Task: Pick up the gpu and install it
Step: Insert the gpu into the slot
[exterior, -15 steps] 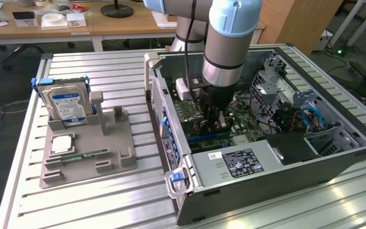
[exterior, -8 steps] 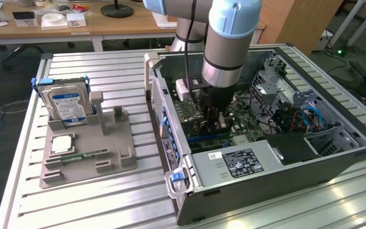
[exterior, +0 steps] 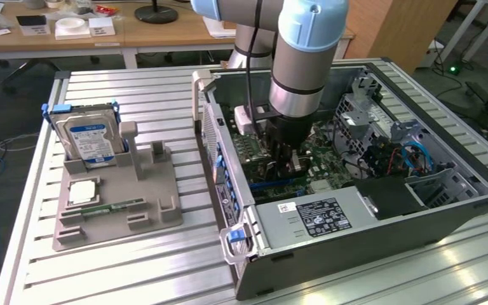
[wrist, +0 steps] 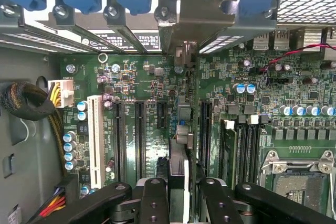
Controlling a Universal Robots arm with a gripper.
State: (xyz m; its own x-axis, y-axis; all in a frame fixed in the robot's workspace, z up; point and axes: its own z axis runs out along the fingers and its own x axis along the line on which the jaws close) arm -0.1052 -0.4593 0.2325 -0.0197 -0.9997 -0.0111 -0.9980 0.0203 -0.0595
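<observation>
The gpu (wrist: 179,167) shows edge-on in the wrist view, standing upright over the green motherboard (wrist: 142,77) between the black expansion slots. Its silvery bracket (wrist: 197,22) reaches the rear slot openings of the case, under the blue clips. My gripper (wrist: 181,203) is shut on the card, with a black finger (wrist: 153,203) on each side of it. In the exterior view the gripper (exterior: 284,162) is lowered deep into the open computer case (exterior: 447,210), just above the motherboard (exterior: 333,159). The card itself is mostly hidden there by the wrist.
A grey holder (exterior: 147,190) lies on the slatted table at the exterior view's left, carrying a silver hard drive (exterior: 91,140) and a narrow memory stick (exterior: 112,207). A power supply (exterior: 316,219) fills the case's near end. Cables (wrist: 31,103) and memory slots (wrist: 244,145) flank the card.
</observation>
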